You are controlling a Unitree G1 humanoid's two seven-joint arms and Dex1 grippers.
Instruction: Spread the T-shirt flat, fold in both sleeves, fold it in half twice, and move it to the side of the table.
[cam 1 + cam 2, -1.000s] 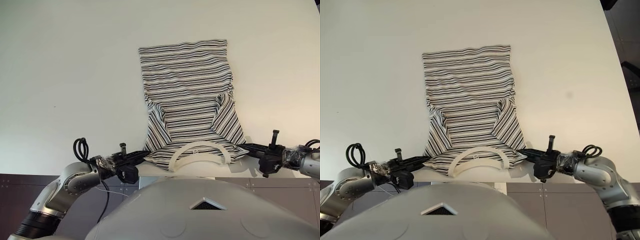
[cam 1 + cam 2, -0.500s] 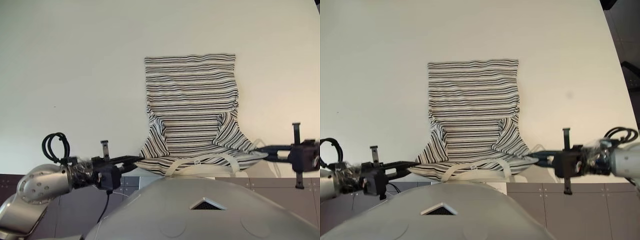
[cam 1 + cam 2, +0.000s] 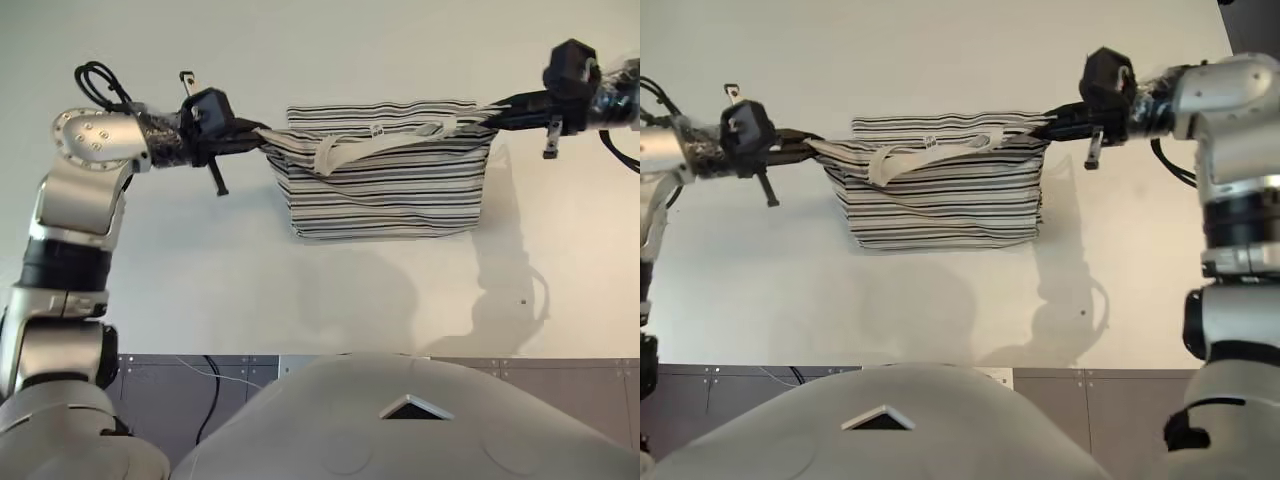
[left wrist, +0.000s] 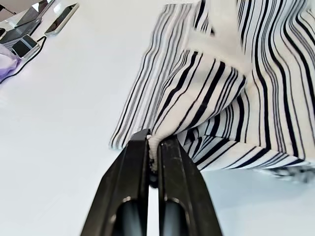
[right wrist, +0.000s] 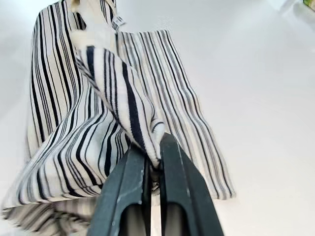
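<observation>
Striped T-shirt (image 3: 385, 170) sags between left & right jaws, each clamped on a collar-end corner, above white surface (image 3: 300, 300); likely 1st half-fold, next lower the edge evenly, then release.

We are viewing bare worktop (image 3: 300, 290) on every side of the T-shirt (image 3: 385, 190); flat devices (image 4: 61, 18) are lying well apart from it.
</observation>
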